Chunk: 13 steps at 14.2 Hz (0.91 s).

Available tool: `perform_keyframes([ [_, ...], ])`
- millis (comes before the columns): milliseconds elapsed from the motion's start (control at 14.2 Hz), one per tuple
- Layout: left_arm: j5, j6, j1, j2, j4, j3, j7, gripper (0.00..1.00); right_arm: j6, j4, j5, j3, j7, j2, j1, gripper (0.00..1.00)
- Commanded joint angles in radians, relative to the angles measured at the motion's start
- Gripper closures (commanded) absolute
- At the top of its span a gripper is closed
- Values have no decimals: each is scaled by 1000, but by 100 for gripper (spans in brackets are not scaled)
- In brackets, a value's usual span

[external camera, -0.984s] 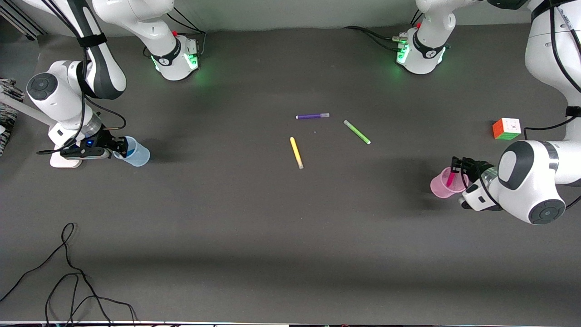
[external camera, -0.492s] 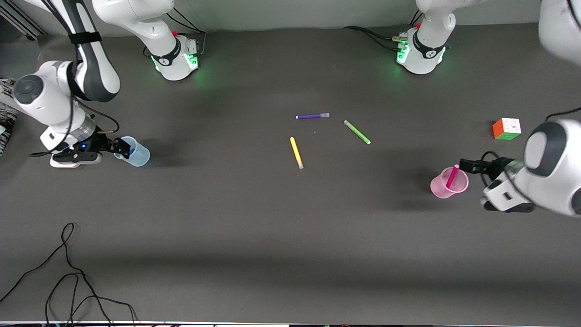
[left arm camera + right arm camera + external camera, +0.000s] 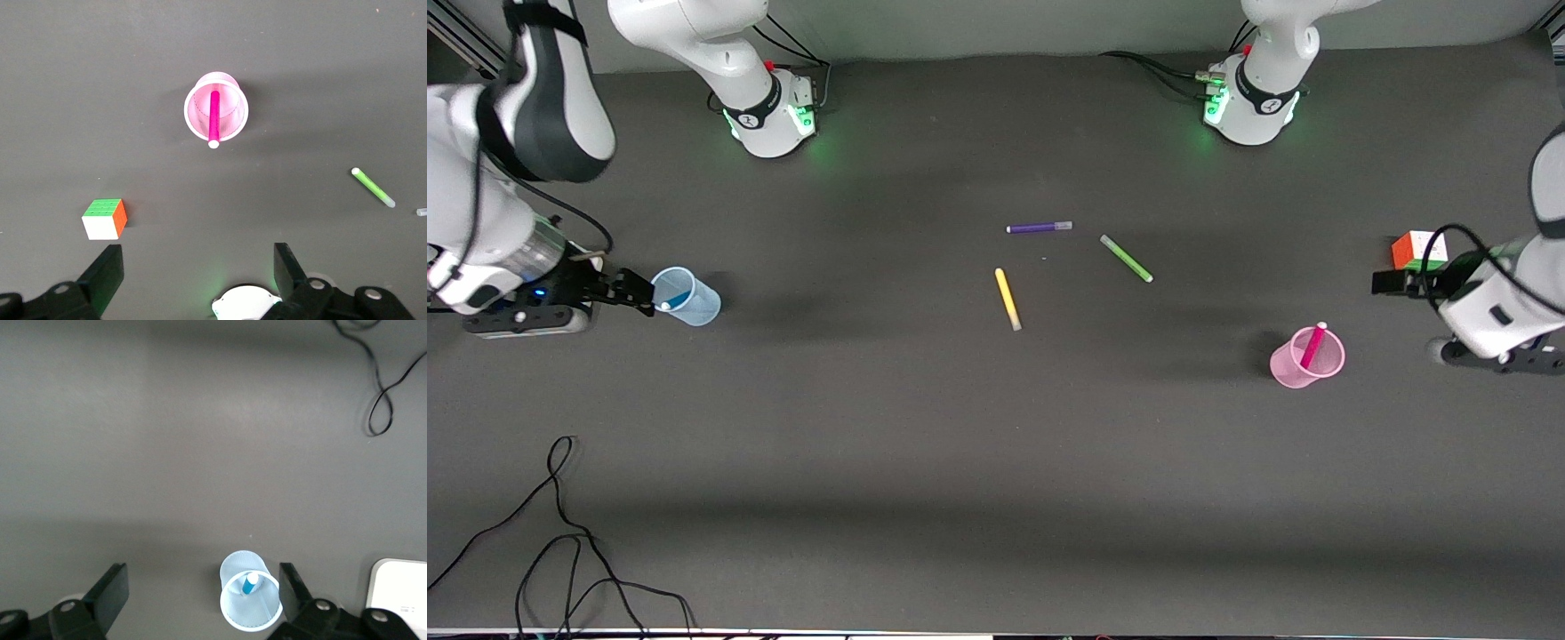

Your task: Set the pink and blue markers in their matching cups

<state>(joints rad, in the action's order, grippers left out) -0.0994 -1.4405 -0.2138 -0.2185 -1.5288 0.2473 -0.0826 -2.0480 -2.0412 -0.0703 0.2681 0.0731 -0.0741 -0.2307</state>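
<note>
The pink marker (image 3: 1312,344) stands tilted in the pink cup (image 3: 1294,369) toward the left arm's end of the table; both show in the left wrist view, marker (image 3: 214,119) in cup (image 3: 233,120). The blue marker (image 3: 250,583) stands in the pale blue cup (image 3: 694,304) toward the right arm's end; the cup shows in the right wrist view (image 3: 257,610). My left gripper (image 3: 1392,283) is open and empty, raised beside the pink cup, near the cube. My right gripper (image 3: 639,293) is open and empty, raised just beside the blue cup.
A purple marker (image 3: 1039,228), a lime-green marker (image 3: 1126,258) and a yellow marker (image 3: 1008,299) lie mid-table. A colour cube (image 3: 1418,247) sits near the left gripper. A black cable (image 3: 560,533) loops at the table's near corner on the right arm's end.
Both grippers have let go of their markers, risen and drawn away from the cups toward the table ends. The pink and blue markers stay in their cups.
</note>
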Motion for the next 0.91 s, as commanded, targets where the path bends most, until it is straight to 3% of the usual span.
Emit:
perform_keyframes([
  [0, 29, -70, 4, 121, -125, -11, -25, 0, 93, 93, 17, -19, -10, -35, 4, 0],
  [70, 43, -102, 13, 152, -163, -25, -25, 0, 168, 137, 17, -36, -13, -38, 5, 0],
  [281, 62, -123, 213, 195, -195, -227, -31, 0, 278, 199, 44, -111, -36, -65, 39, 0],
  [492, 76, -113, 229, 218, -174, -238, -29, 0, 310, 202, 50, -158, -49, -102, 53, 0],
  [703, 83, -90, 229, 215, -136, -229, -28, 0, 322, 200, 53, -159, -49, -116, 65, 0],
  [844, 83, -87, 231, 215, -133, -227, -25, 0, 318, 200, 151, -153, -45, -99, 74, 0],
])
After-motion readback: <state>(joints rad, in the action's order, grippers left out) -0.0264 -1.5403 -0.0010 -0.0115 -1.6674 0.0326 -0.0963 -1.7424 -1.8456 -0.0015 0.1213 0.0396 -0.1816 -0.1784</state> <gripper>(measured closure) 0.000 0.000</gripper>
